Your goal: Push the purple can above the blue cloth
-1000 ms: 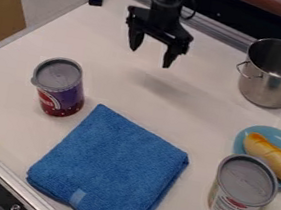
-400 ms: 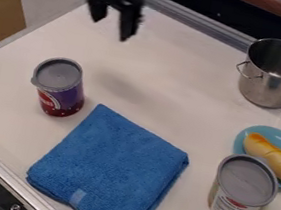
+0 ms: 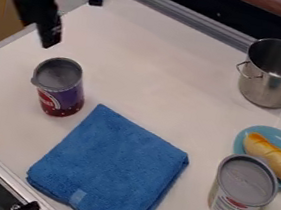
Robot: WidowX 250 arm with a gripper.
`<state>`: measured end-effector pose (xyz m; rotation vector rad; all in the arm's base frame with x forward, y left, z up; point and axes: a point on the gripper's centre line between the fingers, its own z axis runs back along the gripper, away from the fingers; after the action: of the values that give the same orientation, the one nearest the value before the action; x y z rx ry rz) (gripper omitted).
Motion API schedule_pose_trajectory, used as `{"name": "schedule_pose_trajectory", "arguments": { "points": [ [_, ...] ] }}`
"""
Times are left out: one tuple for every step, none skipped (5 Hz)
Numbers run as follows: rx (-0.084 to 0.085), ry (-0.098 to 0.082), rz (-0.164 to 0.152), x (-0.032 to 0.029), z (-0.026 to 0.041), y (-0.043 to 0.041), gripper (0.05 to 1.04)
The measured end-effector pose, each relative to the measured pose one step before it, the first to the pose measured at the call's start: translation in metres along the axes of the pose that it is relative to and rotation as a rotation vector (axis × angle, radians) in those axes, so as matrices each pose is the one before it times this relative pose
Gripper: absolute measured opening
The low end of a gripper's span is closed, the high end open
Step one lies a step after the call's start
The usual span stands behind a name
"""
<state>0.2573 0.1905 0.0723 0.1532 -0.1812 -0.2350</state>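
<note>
Shoving toward five o'clock from where the gripper (image 3: 38, 34) hangs, its opening impossible to tell, could jam the purple can (image 3: 69, 96), upright at eleven o'clock from the blue cloth (image 3: 112, 168), into that cloth and topple it.

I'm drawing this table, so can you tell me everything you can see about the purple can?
The purple can stands upright on the white table, just up and left of the blue cloth, not touching it. It's a short, round can with a grey lid that has a little tab poking out at its left. Its side is purple, with red and light lettering and a dark red band with pale dots near the bottom. Only the table touches it.
</note>
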Motion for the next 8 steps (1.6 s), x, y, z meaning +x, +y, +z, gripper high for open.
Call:
{"name": "schedule_pose_trajectory", "arguments": {
  "points": [
    [-0.0151, 0.0419, -0.0978, -0.01831, -0.00001, 0.00713, 0.999],
    [-0.0019, 0.0205, -0.0953, -0.01849, -0.00060, 0.00823, 0.999],
    [-0.0086, 0.0136, -0.0575, -0.01880, -0.00995, -0.00522, 0.999],
    [0.0037, -0.0100, -0.0232, -0.00648, -0.01435, -0.01323, 0.999],
    [0.0272, -0.0049, -0.0136, -0.00126, -0.01507, -0.01633, 0.999],
    [-0.0269, 0.0002, 0.0096, 0.00947, -0.00607, -0.01738, 0.999],
    [-0.0271, 0.0088, 0.0452, 0.01379, 0.00020, -0.00958, 0.999],
    [-0.0129, -0.0068, 0.0352, 0.01455, 0.00028, -0.00843, 0.999]
  ]
}}
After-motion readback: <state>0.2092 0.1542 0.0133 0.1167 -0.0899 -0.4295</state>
